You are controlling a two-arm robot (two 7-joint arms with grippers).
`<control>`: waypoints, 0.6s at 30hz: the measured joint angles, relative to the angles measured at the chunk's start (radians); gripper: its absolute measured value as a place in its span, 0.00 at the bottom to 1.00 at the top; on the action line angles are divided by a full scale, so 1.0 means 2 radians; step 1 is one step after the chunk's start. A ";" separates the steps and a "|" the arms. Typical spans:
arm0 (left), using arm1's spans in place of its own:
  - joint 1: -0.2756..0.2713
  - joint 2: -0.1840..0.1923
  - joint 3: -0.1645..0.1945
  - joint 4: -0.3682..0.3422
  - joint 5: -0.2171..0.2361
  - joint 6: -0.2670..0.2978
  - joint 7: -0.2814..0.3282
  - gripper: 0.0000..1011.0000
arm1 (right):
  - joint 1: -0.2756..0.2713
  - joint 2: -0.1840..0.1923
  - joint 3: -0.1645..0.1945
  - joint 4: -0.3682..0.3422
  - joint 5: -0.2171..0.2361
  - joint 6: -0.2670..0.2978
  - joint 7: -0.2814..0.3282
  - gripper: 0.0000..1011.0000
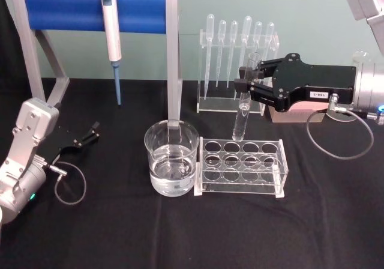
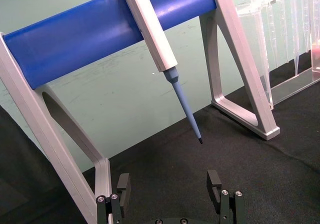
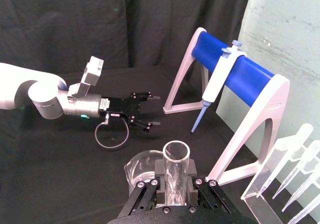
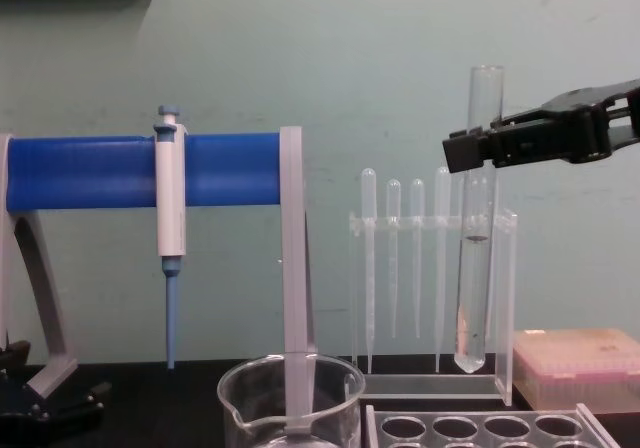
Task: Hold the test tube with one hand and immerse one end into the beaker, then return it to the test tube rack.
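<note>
My right gripper [image 1: 247,84] is shut on the test tube [image 1: 242,116], a long clear glass cylinder held upright by its upper part. The tube [image 4: 473,268] hangs in the air above the clear rack, to the right of the beaker [image 4: 290,400], with its rounded bottom above both their rims. The beaker [image 1: 171,158] is wide, clear and holds water. In the right wrist view the tube's open rim [image 3: 176,156] rises between the black fingers [image 3: 156,189], with the beaker [image 3: 139,166] behind. My left gripper [image 1: 89,134] is held open above the black cloth at the left, fingers [image 2: 122,188] apart and holding nothing.
A clear rack with round holes [image 1: 241,167] stands just right of the beaker. A grey stand with a blue bar [image 1: 78,12] holds a white-and-blue micropipette [image 1: 111,38]. Plastic pipettes [image 1: 237,38] hang in a clear holder at the back. A pink box [image 4: 575,366] sits at the right.
</note>
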 joint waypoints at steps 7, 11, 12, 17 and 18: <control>0.000 0.000 0.000 0.000 0.000 0.000 0.000 0.99 | 0.000 0.000 0.000 0.000 0.000 0.000 0.000 0.24; 0.000 0.000 0.000 0.000 0.000 0.000 0.000 0.99 | 0.000 0.000 0.000 0.000 0.000 0.000 0.000 0.24; 0.000 0.000 0.000 0.000 0.000 0.000 0.000 0.99 | 0.000 0.000 0.000 0.000 0.000 0.000 0.000 0.24; 0.000 0.000 0.000 0.000 0.000 0.000 0.000 0.99 | 0.000 0.000 0.000 0.000 0.000 0.000 0.000 0.24; 0.000 0.000 0.000 0.000 0.000 0.000 0.000 0.99 | 0.000 0.000 0.000 0.000 0.000 0.000 0.000 0.24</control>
